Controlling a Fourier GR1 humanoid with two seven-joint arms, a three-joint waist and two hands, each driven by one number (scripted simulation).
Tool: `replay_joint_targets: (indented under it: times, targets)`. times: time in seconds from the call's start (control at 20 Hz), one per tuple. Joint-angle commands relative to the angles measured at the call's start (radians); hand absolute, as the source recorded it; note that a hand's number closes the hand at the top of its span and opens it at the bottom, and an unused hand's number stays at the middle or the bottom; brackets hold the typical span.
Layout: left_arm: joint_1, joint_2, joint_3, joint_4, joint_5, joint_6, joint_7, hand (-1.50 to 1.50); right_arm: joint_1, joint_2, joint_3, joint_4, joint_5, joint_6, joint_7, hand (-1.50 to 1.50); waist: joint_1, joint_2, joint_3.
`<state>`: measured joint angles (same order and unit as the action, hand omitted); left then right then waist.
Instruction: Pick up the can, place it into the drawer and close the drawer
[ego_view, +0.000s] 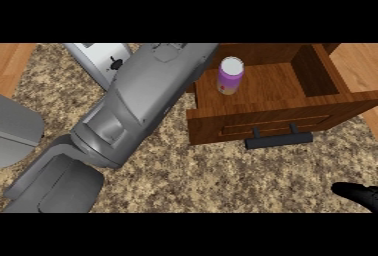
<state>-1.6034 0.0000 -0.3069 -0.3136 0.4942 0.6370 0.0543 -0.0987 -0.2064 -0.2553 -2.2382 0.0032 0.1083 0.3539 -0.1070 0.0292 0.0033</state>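
Inside the open wooden drawer (280, 90), the purple can (230, 75) is standing upright near the left side, white lid up. Its long way is running up and down, so the top is pointing up toward the head view. No hand is touching it.

The left arm (140, 95) is stretching far across the counter (221, 175), and its hand is going out of sight at the top, so I cannot tell what those fingers are doing. The right hand (358, 194) is just peeking in at the bottom right corner, and I cannot tell if it is open or curled.

I think the drawer is waiting to be pushed shut by its dark handle (279, 139). A quick shove could make the tall can tip over. The big left arm is lying very close to the drawer's left edge, so it might bump the drawer.
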Motion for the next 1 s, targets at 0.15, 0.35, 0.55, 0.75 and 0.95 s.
replay_joint_targets:
  times: [0.15,0.35,0.55,0.75,0.95]
  targets:
    - [0.007,0.000,-0.004,-0.018,0.068,0.033,-0.039,-1.50,-0.070,-0.096,0.075,0.055,0.167,0.052,-0.079,-1.50,-0.001,0.003,0.000]
    - [-0.017,0.000,0.041,-0.003,0.105,0.012,-0.056,-1.50,-0.088,-0.117,0.140,0.134,0.326,0.032,-0.147,-1.50,0.025,0.006,-0.001]
    - [-0.011,0.000,0.026,-0.005,0.111,-0.017,-0.078,-1.50,-0.125,-0.124,0.233,0.256,0.499,-0.011,-0.205,-1.50,0.055,0.002,-0.001]
    - [-0.029,0.000,0.033,0.029,0.103,-0.014,-0.088,-1.50,-0.172,-0.119,0.283,0.386,0.605,-0.067,-0.265,-1.50,0.072,-0.003,-0.001]
    - [-0.033,0.000,-0.004,0.011,0.094,-0.002,-0.060,-1.50,-0.271,-0.086,0.368,0.572,0.742,-0.132,-0.274,-1.50,0.095,-0.008,-0.002]
